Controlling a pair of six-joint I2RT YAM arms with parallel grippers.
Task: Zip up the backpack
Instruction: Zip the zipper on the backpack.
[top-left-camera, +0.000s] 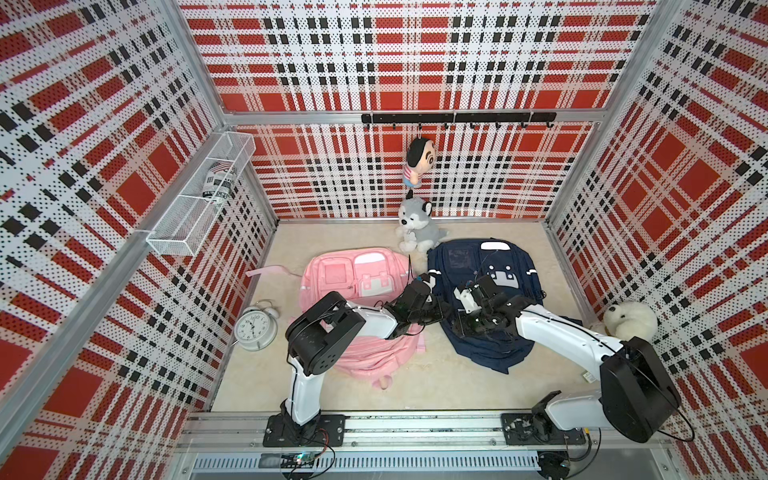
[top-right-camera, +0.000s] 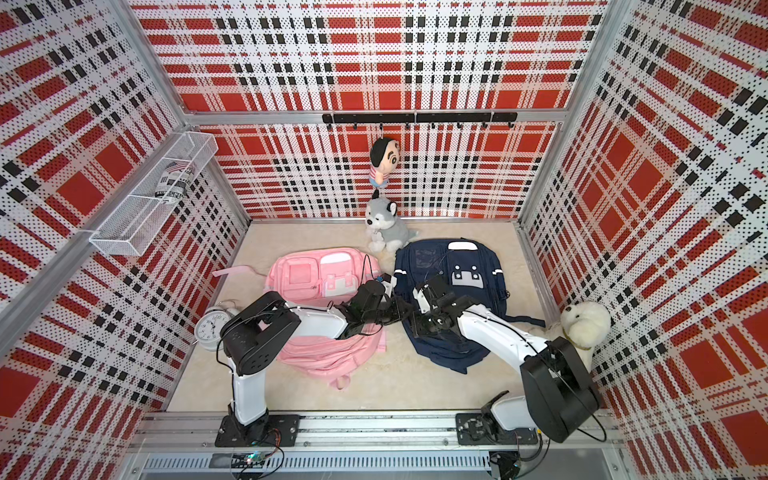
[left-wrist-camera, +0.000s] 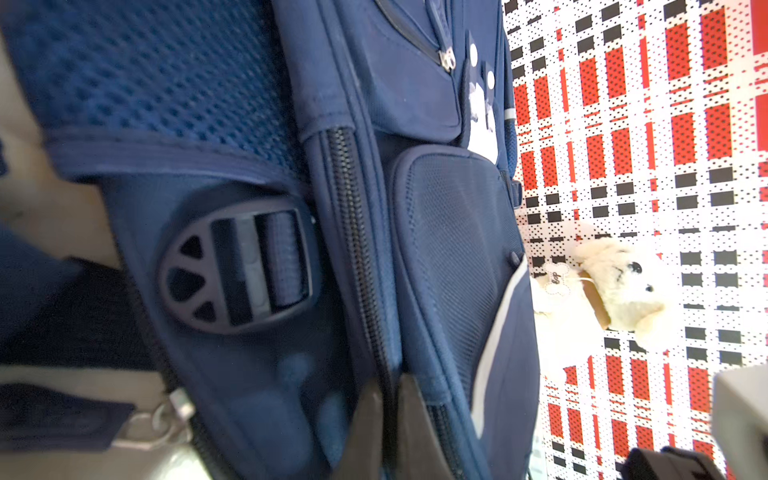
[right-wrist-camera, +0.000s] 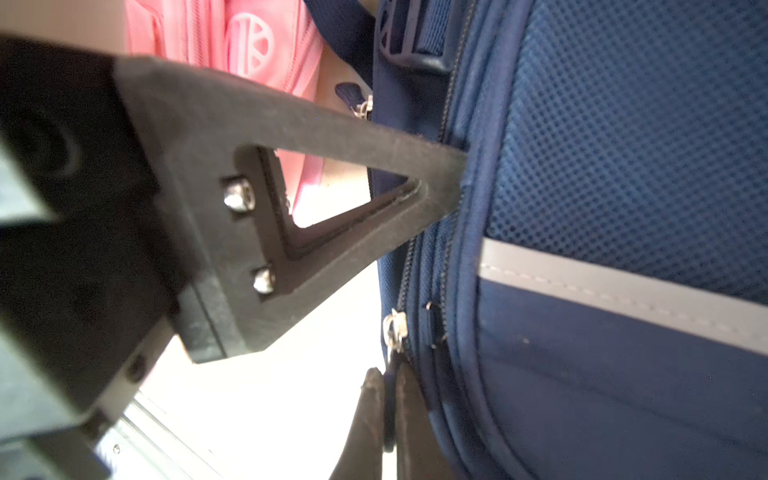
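While the left tool pinches the navy backpack, the right tool pinches its zipper pull.

Open table at 6 o'clock of the navy backpack. Pink backpack crowds 9 o'clock, husky plush 11 o'clock, white plush 4 o'clock.

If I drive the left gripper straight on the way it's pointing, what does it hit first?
The navy backpack. The left gripper is shut with its tips at the bag's side seam beside the zipper, apparently pinching it, so going on would likely just push into the fabric.
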